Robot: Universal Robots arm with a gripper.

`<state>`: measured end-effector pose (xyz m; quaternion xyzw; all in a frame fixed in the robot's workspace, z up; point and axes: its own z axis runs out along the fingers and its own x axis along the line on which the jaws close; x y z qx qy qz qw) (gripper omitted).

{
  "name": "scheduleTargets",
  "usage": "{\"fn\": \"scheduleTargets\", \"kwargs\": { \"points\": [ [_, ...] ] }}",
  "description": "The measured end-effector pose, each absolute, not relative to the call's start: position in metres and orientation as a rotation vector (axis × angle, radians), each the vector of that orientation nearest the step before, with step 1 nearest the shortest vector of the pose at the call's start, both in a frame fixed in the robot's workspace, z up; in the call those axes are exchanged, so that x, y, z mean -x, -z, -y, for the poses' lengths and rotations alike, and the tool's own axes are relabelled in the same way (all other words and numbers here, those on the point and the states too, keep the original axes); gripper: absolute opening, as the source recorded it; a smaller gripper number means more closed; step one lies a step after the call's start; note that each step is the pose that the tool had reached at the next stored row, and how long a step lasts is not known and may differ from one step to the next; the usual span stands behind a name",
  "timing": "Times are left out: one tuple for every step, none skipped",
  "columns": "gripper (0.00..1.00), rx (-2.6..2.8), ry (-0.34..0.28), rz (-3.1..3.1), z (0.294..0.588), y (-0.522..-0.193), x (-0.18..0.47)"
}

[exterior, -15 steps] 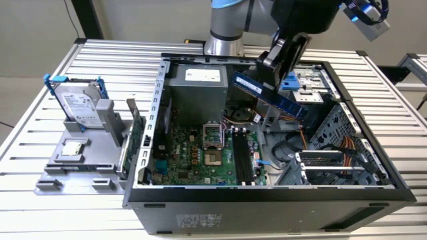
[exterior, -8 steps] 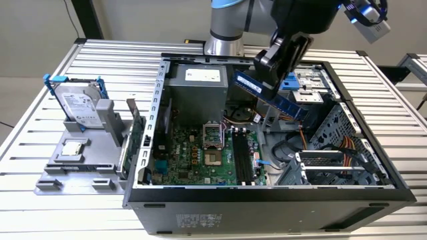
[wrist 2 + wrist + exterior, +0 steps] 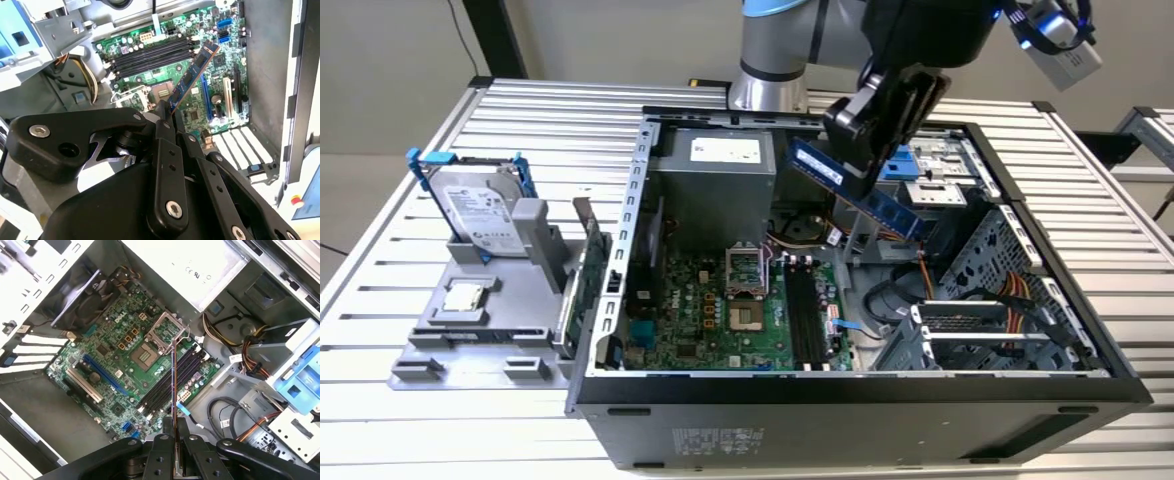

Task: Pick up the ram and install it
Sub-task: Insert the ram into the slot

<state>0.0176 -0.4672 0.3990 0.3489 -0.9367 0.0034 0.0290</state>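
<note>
Gripper (image 3: 862, 183) clamps the ram (image 3: 903, 213) across its flat faces above the open case (image 3: 638, 180); it looks light, stiff, thin and fragile, best held mid-length

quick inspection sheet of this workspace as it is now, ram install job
surface: slatted metal table carrying an open computer case
job's things: ram held tilted above the case; memory slots look empty
clutter: hard drive, green card and grey holder beside the case, at the exterior view's left
grippers: gripper, jaws shut on the ram
cables: coloured wires inside the case
surroundings: plain wall; second table at the exterior view's right
</note>
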Motion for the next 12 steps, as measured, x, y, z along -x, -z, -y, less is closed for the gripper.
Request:
{"fn": "scheduleTargets", "kwargs": {
  "points": [
    [0.00, -1.068, -0.010, 2.893, 0.4672, -0.3990, -0.0176],
    [0.00, -1.059, -0.010, 2.896, 0.4672, -0.3990, -0.0176],
    [0.00, -1.049, -0.010, 2.900, 0.4672, -0.3990, -0.0176],
    [0.00, -1.040, -0.009, 2.903, 0.4672, -0.3990, -0.0176],
    [0.00, -1.030, -0.009, 2.906, 0.4672, -0.3990, -0.0176],
    [0.00, -1.021, -0.009, 2.910, 0.4672, -0.3990, -0.0176],
    [0.00, -1.011, -0.009, 2.913, 0.4672, -0.3990, -0.0176],
    [0.00, -1.002, -0.008, 2.916, 0.4672, -0.3990, -0.0176],
    [0.00, -0.992, -0.008, 2.919, 0.4672, -0.3990, -0.0176],
    [0.00, -0.983, -0.008, 2.923, 0.4672, -0.3990, -0.0176],
    [0.00, -0.974, -0.007, 2.926, 0.4672, -0.3990, -0.0176],
    [0.00, -0.964, -0.007, 2.929, 0.4672, -0.3990, -0.0176]
  ]
}}
